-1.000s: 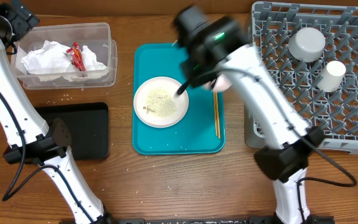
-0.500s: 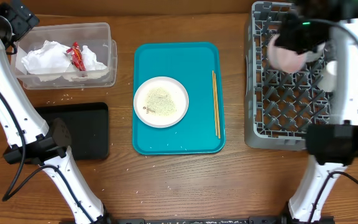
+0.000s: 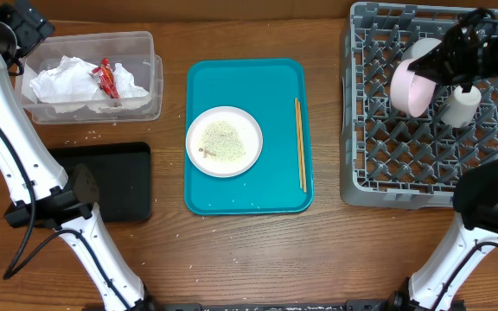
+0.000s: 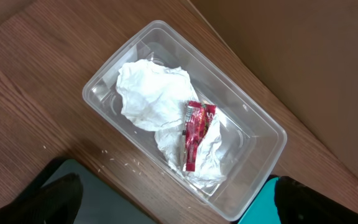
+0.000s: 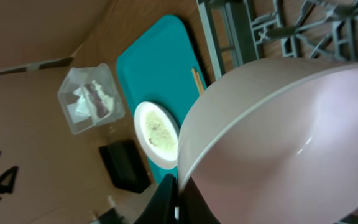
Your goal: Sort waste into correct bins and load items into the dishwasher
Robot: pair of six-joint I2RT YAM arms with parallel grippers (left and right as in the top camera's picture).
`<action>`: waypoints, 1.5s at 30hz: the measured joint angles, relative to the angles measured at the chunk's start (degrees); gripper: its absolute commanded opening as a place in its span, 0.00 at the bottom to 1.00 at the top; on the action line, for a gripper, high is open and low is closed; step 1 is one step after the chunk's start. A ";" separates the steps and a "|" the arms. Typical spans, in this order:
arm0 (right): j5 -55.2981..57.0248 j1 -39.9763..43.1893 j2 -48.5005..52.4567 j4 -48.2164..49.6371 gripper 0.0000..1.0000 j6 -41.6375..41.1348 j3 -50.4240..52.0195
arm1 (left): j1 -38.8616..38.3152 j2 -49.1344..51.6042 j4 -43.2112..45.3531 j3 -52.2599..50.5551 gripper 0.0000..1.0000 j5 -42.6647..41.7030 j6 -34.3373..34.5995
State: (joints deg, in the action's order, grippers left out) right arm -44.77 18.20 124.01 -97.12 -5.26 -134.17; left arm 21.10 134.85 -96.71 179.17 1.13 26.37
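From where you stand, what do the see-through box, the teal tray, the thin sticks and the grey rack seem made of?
Clear tub: thin glossy plastic, see-through, rounded moulded corners.
Teal tray: likely plastic, smooth, even colour.
Chopsticks: probably wood or bamboo, pale tan, matte.
Grey rack: moulded plastic by its look, dull, uniform grid.

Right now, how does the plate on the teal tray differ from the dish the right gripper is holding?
The plate lies flat on the teal tray; the dish is tilted on edge over the dish rack. The plate carries rice and sits free; the dish is pinched in the right gripper and looks bare. Both are round and pale.
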 measured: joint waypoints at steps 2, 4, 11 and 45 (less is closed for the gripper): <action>-2.01 0.79 0.00 -0.04 0.04 0.22 2.12 | 0.00 0.00 0.00 0.00 1.00 0.00 0.00; -3.17 1.60 0.00 0.02 0.04 0.39 3.67 | 0.00 0.00 0.00 0.00 1.00 0.00 0.00; -6.51 5.79 0.00 0.00 0.04 1.66 10.23 | 0.00 0.00 0.00 0.00 1.00 0.00 0.00; -15.37 12.96 -12.31 3.28 0.04 16.35 28.74 | 0.00 0.00 0.00 0.00 1.00 0.00 0.00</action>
State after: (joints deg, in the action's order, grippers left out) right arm -60.14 31.16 111.70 -93.84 11.09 -105.43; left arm 21.10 134.85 -96.71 179.17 1.13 26.37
